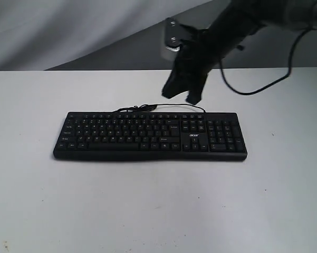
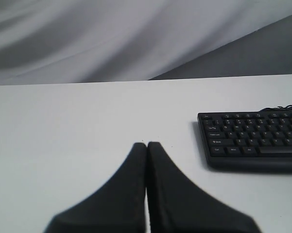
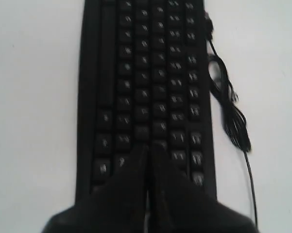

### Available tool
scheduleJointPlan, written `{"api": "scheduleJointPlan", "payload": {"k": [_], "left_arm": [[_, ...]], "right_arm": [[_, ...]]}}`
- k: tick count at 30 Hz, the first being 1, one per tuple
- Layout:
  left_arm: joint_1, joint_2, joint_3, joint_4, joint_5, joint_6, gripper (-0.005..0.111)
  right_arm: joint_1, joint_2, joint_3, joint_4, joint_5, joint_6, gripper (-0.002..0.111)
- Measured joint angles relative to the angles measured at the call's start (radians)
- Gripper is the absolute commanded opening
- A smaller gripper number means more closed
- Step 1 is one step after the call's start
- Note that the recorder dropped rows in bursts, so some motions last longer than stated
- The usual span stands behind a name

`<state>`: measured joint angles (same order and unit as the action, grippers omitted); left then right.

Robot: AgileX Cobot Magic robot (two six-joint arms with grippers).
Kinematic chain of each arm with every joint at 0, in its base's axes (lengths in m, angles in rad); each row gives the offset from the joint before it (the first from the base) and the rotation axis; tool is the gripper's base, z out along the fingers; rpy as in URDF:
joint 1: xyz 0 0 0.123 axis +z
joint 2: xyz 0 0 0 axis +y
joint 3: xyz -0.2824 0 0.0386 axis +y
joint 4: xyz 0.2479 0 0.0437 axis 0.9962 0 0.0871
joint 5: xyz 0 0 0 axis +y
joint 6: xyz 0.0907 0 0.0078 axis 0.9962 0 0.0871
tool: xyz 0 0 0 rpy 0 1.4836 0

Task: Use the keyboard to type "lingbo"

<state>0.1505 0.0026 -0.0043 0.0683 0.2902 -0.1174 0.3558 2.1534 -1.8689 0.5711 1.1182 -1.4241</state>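
One black keyboard (image 1: 147, 136), white "acer" logo (image 1: 194, 135).

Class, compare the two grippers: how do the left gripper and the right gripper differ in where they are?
The left gripper is over bare table, beside the keyboard. The right gripper is over the keyboard's keys. The exterior view shows the right gripper but not the left gripper. Both are black, shut and hold nothing.

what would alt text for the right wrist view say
The right gripper, fingers pressed together, hangs over the keys of a black keyboard that runs lengthwise through the blurry frame. A thin black cable lies bunched beside one long edge on the white table.
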Motion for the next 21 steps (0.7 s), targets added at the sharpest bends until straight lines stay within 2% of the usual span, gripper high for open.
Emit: {"api": "scheduleJointPlan", "payload": {"k": [4,9,14,21], "left_arm": [[0.000,0.000,0.000,0.000,0.000,0.000,0.001],[0.000,0.000,0.000,0.000,0.000,0.000,0.001],[0.000,0.000,0.000,0.000,0.000,0.000,0.001],[0.000,0.000,0.000,0.000,0.000,0.000,0.001]], "right_arm": [[0.105,0.026,0.000,-0.011,-0.057,0.063,0.000],[0.181,0.084,0.000,-0.097,-0.117,0.171,0.000],[0.197,0.119,0.000,-0.120,-0.214,0.246,0.000],[0.194,0.159,0.000,-0.141,-0.252,0.257,0.000]]}}
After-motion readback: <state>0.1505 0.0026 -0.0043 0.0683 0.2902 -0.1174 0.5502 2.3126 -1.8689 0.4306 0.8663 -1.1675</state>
